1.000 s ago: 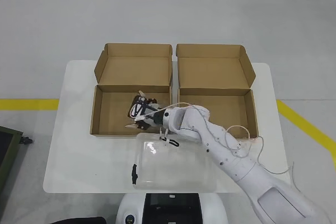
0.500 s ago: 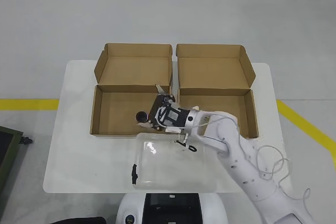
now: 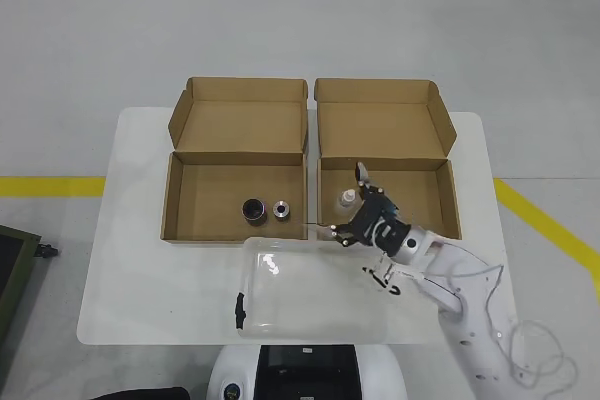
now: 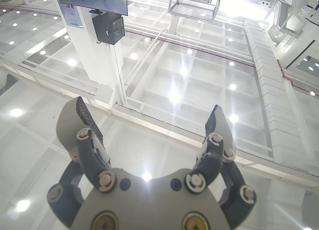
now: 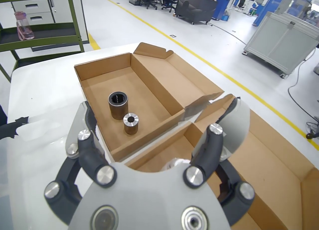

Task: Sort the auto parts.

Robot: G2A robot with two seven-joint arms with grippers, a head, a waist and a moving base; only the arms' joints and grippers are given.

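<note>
The left cardboard box [image 3: 185, 205] holds two metal cylinders: a larger dark one [image 3: 252, 209] [image 5: 118, 105] and a smaller one [image 3: 281, 209] [image 5: 130, 123], both upright. In the right cardboard box [image 3: 425, 200] lies a small white part [image 3: 349, 197], seen as a pale shape [image 5: 174, 163] just past my right gripper's palm. My right gripper [image 3: 346, 203] [image 5: 160, 106] hangs open and empty over the right box's corner beside the wall between the boxes. My left gripper [image 4: 148, 106] points up at the ceiling, open and empty.
A clear plastic bin [image 3: 310, 290] sits on the white table [image 3: 140, 250] in front of the boxes, under my right arm. Both box lids stand open at the back. A green shelf cart [image 5: 42, 31] stands off the table's left side.
My right gripper has pulled out of the left box and swung right to the right box. The two cylinders it covered now stand uncovered in the left box.
</note>
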